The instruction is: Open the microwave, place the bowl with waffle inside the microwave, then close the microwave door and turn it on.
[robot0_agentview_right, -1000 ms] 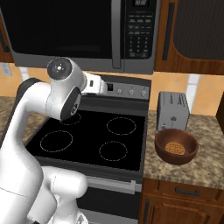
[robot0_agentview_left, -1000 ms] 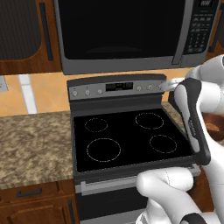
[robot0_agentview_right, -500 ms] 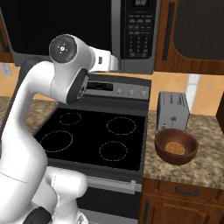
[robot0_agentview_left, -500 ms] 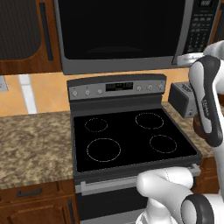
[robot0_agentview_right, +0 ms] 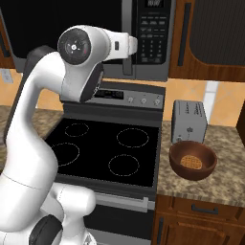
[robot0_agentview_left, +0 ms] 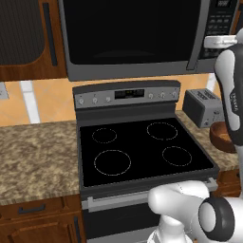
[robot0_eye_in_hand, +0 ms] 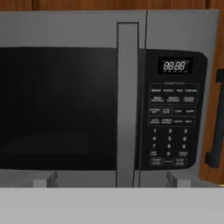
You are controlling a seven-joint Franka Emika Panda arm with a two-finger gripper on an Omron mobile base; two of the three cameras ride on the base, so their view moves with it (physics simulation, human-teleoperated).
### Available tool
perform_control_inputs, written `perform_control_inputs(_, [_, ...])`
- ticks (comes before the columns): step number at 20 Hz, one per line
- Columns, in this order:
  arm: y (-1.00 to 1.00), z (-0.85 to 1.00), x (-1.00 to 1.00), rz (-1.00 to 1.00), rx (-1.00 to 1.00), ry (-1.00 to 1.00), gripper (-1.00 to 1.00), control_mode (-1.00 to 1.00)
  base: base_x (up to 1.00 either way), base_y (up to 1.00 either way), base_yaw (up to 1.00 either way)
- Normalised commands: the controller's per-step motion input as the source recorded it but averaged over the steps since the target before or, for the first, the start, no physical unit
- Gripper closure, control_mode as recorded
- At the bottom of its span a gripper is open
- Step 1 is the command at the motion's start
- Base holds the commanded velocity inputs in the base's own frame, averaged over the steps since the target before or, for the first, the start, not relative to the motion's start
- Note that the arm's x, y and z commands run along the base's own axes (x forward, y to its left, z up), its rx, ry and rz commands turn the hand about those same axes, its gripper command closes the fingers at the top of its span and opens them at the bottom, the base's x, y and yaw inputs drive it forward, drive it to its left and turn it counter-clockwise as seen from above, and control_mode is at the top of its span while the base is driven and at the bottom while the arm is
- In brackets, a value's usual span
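**Above the stove, the arm is facing a shut microwave**

Over the cooktop, the microwave [robot0_agentview_left: 137, 33] is hanging with its dark glass door [robot0_eye_in_hand: 57, 107] lying flush against the steel frame. In the hand view, the door's pale vertical handle bar [robot0_eye_in_hand: 127, 105] is standing almost at the centre, and the black button panel [robot0_eye_in_hand: 172, 113] is sitting just to its right, its small display glowing at the top. The gripper [robot0_eye_in_hand: 109, 179] is pointing straight at this front, its two finger tips [robot0_eye_in_hand: 42, 179] standing spread wide on either side of the handle and gripping nothing.

Below, the black-topped stove [robot0_agentview_right: 105, 148] is lying between two stretches of speckled counter [robot0_agentview_right: 215, 174]. In the right base view, the white arm [robot0_agentview_right: 76, 52] is reaching up across the left of the picture, its hand held level near the microwave's handle.

Further right, the small grey toaster [robot0_agentview_right: 189, 119] is standing on the counter against the wall. Just in front of it, the brown wooden bowl [robot0_agentview_right: 193, 160] is resting upright on the counter, well apart from the gripper, and the golden waffle [robot0_agentview_right: 192, 161] is lying inside it.
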Motion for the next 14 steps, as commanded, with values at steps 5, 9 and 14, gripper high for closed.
perform_control_inputs(5, [-0.14, 0.12, 0.28, 0.0, 0.0, 0.0, -1.0, -1.0, 0.0, 0.0, 0.0])
perform_control_inputs(9, [0.0, 0.0, 0.35, 0.0, 0.0, 0.0, -1.0, -1.0, 0.0, 0.0, 0.0])
perform_control_inputs(14, [0.0, 0.0, 0.51, 0.0, 0.0, 0.0, -1.0, -1.0, 0.0, 0.0, 0.0])
